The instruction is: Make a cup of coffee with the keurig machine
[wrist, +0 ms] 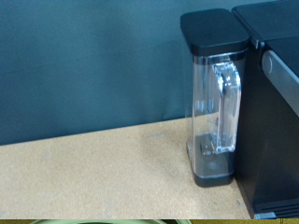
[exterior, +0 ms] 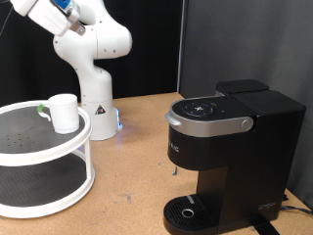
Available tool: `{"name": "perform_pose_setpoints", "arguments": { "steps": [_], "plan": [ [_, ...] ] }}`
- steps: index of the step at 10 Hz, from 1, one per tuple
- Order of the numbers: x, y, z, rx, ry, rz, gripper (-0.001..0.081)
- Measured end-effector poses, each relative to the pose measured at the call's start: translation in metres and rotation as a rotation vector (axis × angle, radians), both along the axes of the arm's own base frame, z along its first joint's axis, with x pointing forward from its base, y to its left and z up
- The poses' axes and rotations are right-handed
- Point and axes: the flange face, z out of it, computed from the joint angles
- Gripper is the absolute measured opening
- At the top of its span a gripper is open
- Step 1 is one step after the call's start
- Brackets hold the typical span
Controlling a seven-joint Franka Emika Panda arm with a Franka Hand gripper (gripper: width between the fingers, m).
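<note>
The white cup stands on the top shelf of a round two-tier white stand at the exterior view's left. The black keurig machine with its silver-grey lid handle and round drip tray stands at the exterior view's right; its lid is down. In the wrist view the machine's side and its clear water tank show. The gripper does not show in either view; only the white arm shows at the exterior view's top left, high above the stand.
The white robot base with a blue light stands behind the stand. A small green patch shows on the cup's handle. The brown tabletop lies between stand and machine. A black curtain backs the scene. A green-white rim edges the wrist view.
</note>
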Motion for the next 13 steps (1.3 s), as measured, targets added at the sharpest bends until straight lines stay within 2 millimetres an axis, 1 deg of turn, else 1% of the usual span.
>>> {"name": "perform_pose_setpoints", "arguments": {
  "steps": [2,5,9,13],
  "plan": [
    [-0.009,-0.016,-0.005,-0.015,-0.025,0.000,0.0001],
    [-0.027,-0.039,-0.009,-0.012,-0.030,0.018,0.0001],
    [-0.043,-0.064,0.000,0.024,-0.051,-0.006,0.0001],
    [-0.050,-0.084,0.007,0.010,-0.060,-0.037,0.0001]
  ]
}}
